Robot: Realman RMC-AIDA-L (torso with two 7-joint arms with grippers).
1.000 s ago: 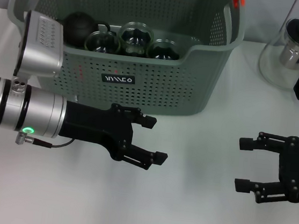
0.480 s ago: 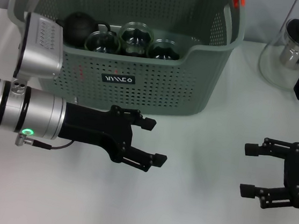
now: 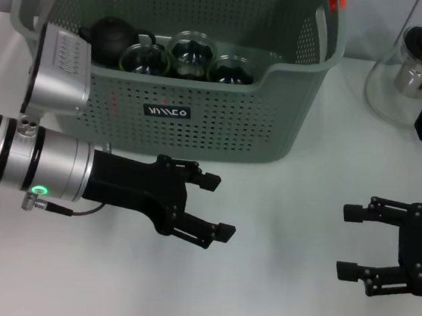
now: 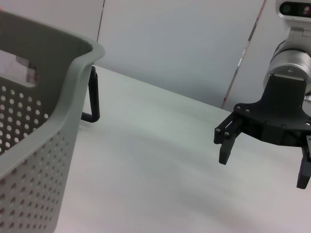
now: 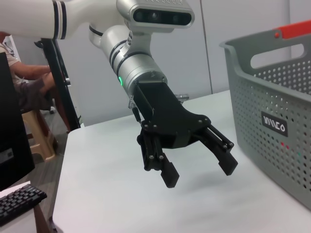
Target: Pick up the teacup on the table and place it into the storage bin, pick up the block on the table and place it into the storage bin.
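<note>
Storage bin (image 3: 200,119) sits at table's (image 3: 271,302) far side, glass cups and a dark teapot (image 3: 114,36) inside; left gripper (image 3: 209,204) spread empty just before it, right gripper (image 3: 354,243) spread empty, well apart

The storage bin (image 3: 200,115) looks matt perforated plastic (grey-green), the table (image 3: 271,302) smooth white, the carafe (image 3: 403,81) glossy glass.

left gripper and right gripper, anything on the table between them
Nothing: in the head view the stretch of table between the open left gripper and the open right gripper is bare white surface.
</note>
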